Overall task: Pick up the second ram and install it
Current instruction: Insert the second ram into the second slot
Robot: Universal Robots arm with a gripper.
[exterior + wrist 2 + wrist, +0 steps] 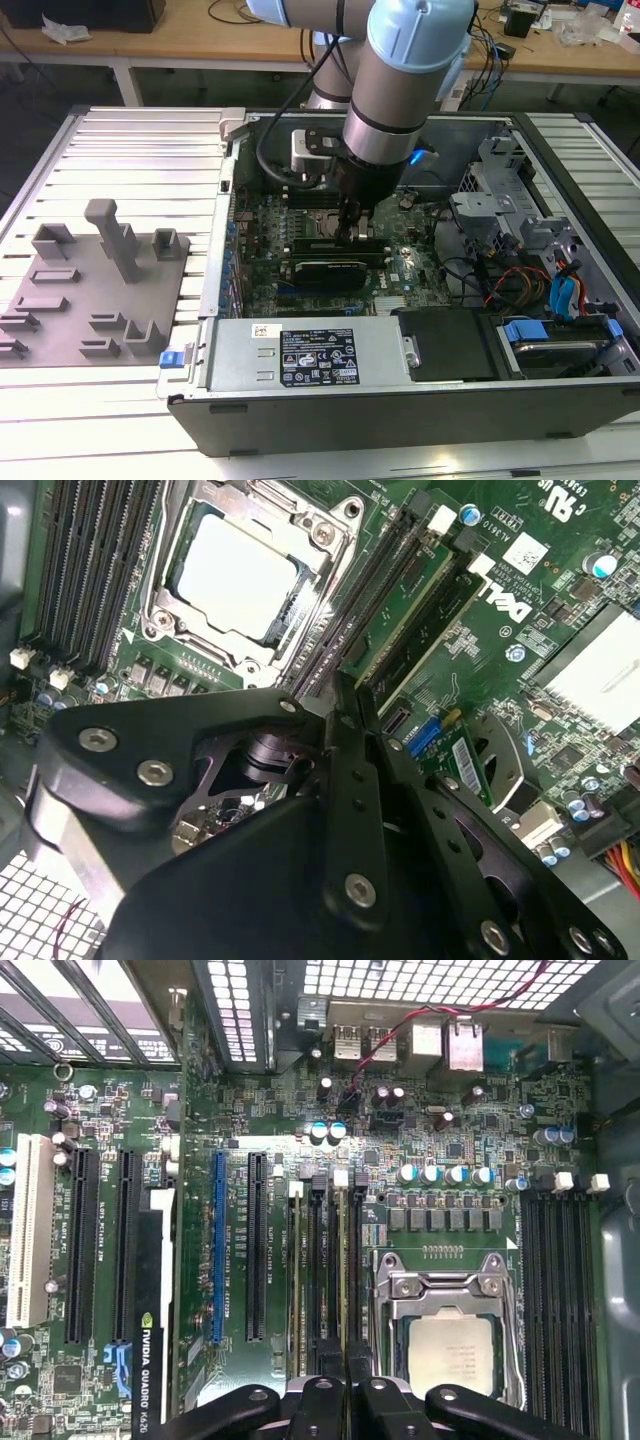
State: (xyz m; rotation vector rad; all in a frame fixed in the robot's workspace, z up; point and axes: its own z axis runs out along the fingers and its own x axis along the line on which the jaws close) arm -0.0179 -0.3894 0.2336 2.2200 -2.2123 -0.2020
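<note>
Pincer is hanging low inside the open case, tips right over the memory slots beside the processor socket. Fingers are sitting drawn together with just a slit between them in both wrist views. The second ram is showing as a thin edge-on strip running straight out from between my tips. Its long axis is lying along the slot, parallel to the socket's side, and it's directly under and ahead of me, not off to a side. I'm judging it's standing in its slot. I can't tell whether I'm pinching its top edge or just pressing on it. Another green stick is sitting seated in a neighbouring slot on the side of my tips away from the socket. The black expansion card is lying further off on that same side, parallel to the slots. As for writing, there's white print on the motherboard and on the card. There's also a white label on the power supply well clear of my tips. I'm not transcribing any of it.
</note>
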